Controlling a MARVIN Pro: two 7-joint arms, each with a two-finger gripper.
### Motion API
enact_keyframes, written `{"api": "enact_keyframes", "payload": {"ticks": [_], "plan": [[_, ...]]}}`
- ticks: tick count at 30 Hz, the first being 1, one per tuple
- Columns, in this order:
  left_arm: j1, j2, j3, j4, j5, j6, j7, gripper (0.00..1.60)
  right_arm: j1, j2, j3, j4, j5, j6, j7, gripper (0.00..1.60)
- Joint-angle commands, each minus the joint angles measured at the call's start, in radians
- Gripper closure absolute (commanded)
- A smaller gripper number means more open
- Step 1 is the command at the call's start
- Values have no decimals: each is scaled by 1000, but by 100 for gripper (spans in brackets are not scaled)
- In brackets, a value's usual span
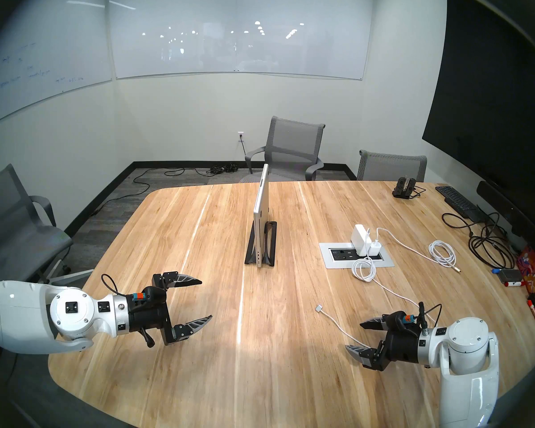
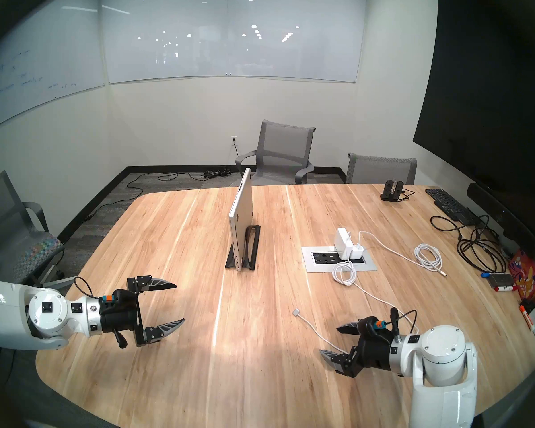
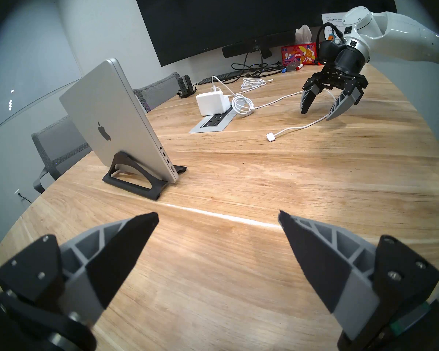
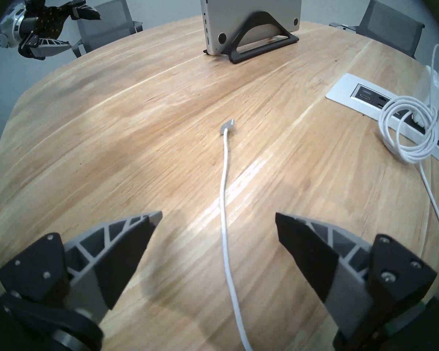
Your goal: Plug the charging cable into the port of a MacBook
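White charging cable [image 4: 224, 196] lies untouched between my right gripper [image 4: 218, 218] fingers, spread apart; I should pinch just behind its connector [image 4: 227, 126]. Left gripper [image 1: 207, 299] is also spread, empty.

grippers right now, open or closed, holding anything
Left gripper: open, empty, above the bare wooden table.
Right gripper: open, empty, above the thin white charging cable, not touching it.

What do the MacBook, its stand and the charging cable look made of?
MacBook: matte silver metal, probably aluminium, judging by its even soft sheen.
Stand: matte black, looks like plastic, though coated metal is possible.
Charging cable: white cord, sheath unclear, with a flat metallic-looking silver connector.
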Motion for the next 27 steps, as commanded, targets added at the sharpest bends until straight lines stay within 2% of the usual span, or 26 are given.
{"api": "enact_keyframes", "payload": {"ticks": [1,11,12,13,14,15,16,17,19,22,23,24,27], "plan": [[-9,-2,-7,-2,2,-3,-1,0,25,-6,-14,7,-2,-22,-20,0],[-10,-2,-6,-2,2,-3,-1,0,40,-3,-24,30,-10,-31,-23,0],[-10,-2,-6,-2,2,-3,-1,0,40,-2,-25,31,-10,-31,-22,4],[-10,-2,-5,-2,2,-3,-1,0,41,-2,-26,32,-10,-31,-23,43],[-10,-2,-5,-2,2,-3,-1,0,41,-2,-27,32,-11,-31,-23,55],[-10,-2,-5,-2,2,-3,-1,0,41,-1,-28,33,-11,-31,-22,55],[-10,-2,-5,-2,2,-3,-1,0,41,0,-29,34,-12,-31,-22,63],[-10,-2,-5,-2,2,-3,-1,0,41,0,-30,36,-14,-33,-24,81],[-10,-2,-5,-2,2,-3,-1,0,40,0,-32,39,-16,-36,-26,80],[-11,-2,-5,-2,2,-3,-1,0,39,1,-34,39,-18,-36,-27,63],[-11,-2,-4,-2,2,-3,-1,0,38,1,-34,38,-19,-35,-28,48],[-11,-2,-4,-2,2,-3,-1,0,38,1,-35,39,-20,-36,-28,41],[-11,-2,-4,-2,2,-3,-1,0,35,2,-37,40,-24,-37,-31,29]]}}
